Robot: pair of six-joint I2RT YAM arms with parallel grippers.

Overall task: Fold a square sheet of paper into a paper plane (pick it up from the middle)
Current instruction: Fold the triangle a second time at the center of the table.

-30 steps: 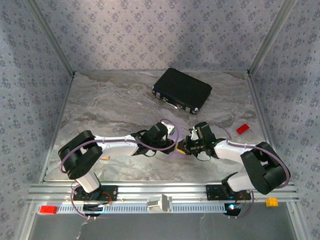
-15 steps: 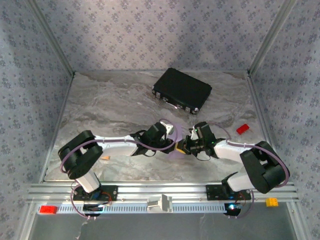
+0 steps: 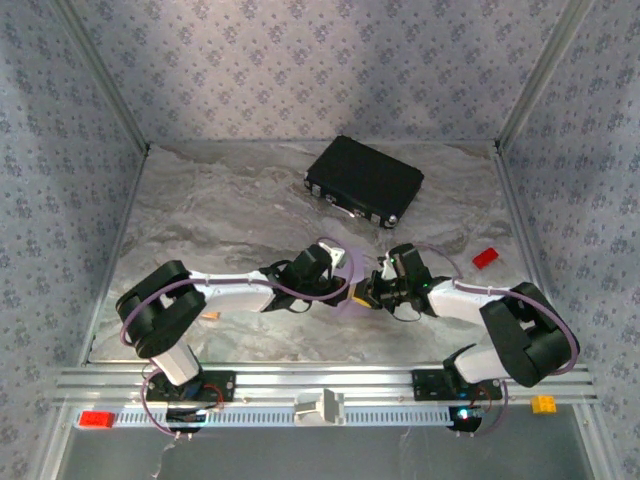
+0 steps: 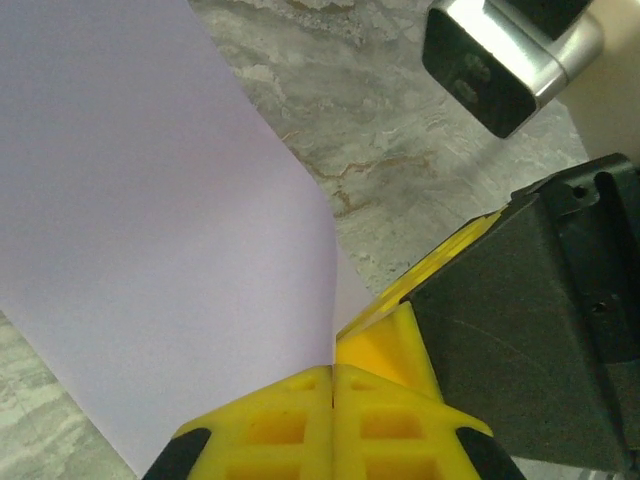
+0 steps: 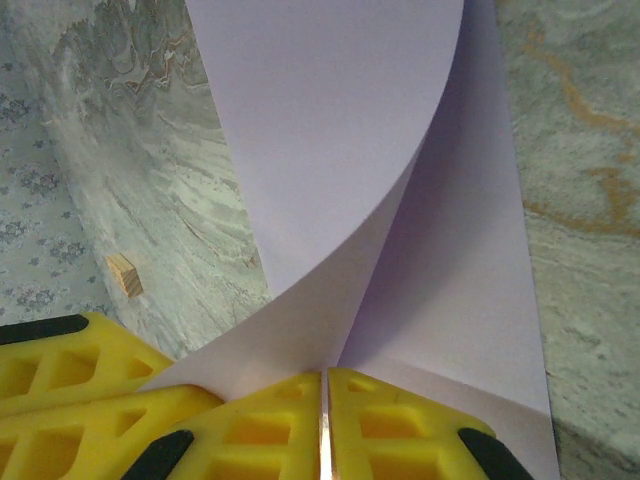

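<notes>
Over the bench (image 3: 220,210), left claw (image 4: 332,372) and right claw (image 5: 323,378) both pinch the curled sheet of paper (image 5: 320,130) tight, seemingly mid-fold; next, edges need aligning and creasing.

You're working in a robot test booth, not a home. The grey marbled counter (image 3: 220,210) is boxed in by upright panels papered in blue-grey floral print (image 3: 300,60), joined by bare aluminium corner posts (image 3: 100,75). A black-and-white robot arm on the left (image 3: 230,290) and its twin on the right (image 3: 470,300) are bolted to a slotted aluminium rail (image 3: 300,379) along your near edge.
</notes>
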